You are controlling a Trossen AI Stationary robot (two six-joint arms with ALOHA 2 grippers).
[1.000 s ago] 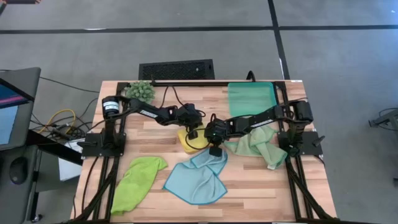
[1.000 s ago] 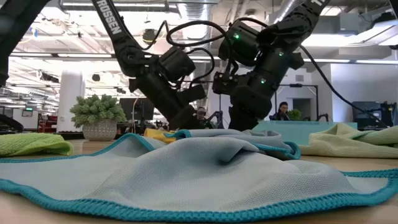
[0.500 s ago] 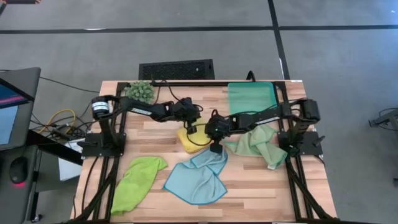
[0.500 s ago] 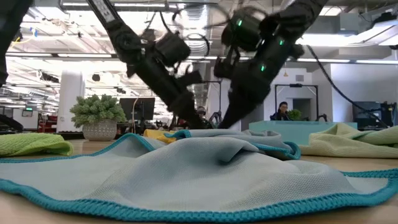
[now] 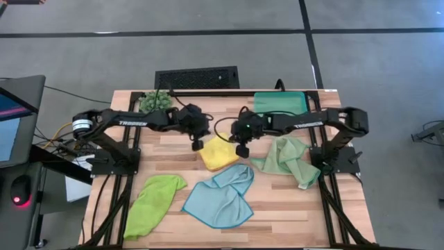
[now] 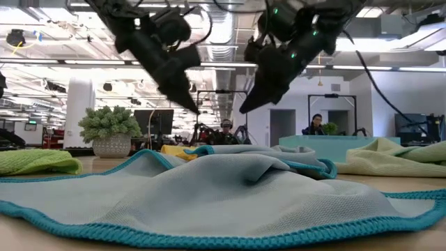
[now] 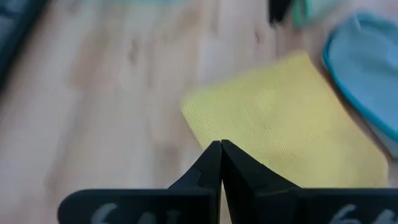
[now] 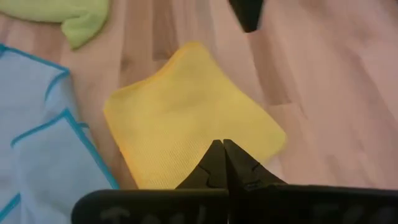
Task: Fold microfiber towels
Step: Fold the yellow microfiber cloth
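Observation:
A folded yellow towel (image 5: 220, 154) lies flat on the wooden table (image 5: 173, 156), near its middle. It also shows in both wrist views, as the yellow towel (image 7: 280, 118) and the yellow towel (image 8: 186, 118). My left gripper (image 5: 198, 144) hangs shut above the table just left of it. My right gripper (image 5: 242, 150) hangs shut above its right edge. In the low view my left gripper (image 6: 194, 109) and my right gripper (image 6: 244, 110) are both well clear of the cloths. A light blue towel (image 5: 220, 198) lies rumpled nearer the front.
A lime green towel (image 5: 152, 201) lies crumpled at the front left. A sage green towel (image 5: 288, 160) lies at the right. A teal tray (image 5: 281, 103) stands at the far right, and a small plant (image 5: 154, 101) at the far left. Bare wood shows at the front right.
Both grippers have risen off the yellow towel and stayed shut. My left gripper has drawn away toward the table's left edge. My right gripper has drawn away toward the far edge. The yellow towel stays flat where it was and now shows in full.

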